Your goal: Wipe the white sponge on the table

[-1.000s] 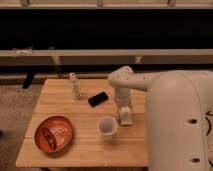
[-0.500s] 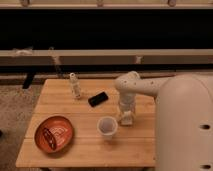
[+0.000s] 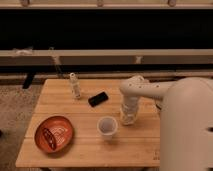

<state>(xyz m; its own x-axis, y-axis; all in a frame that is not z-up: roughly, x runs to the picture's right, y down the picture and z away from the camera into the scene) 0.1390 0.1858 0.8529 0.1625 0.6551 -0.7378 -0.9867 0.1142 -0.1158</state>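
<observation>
My gripper points straight down onto the table, a small light-brown plank top, right of its middle. A small cream-white block, the white sponge, shows at the gripper's tip against the wood; the gripper hides most of it. The white arm reaches in from the right, and its large pale body fills the right side of the view.
A round white cup stands just left of the gripper, very close. A flat black object lies behind the cup. A slim white bottle stands at the back left. An orange plate sits front left.
The gripper has slid slightly to the right and come down a little. The cup, bottle, black object and plate have not moved.
</observation>
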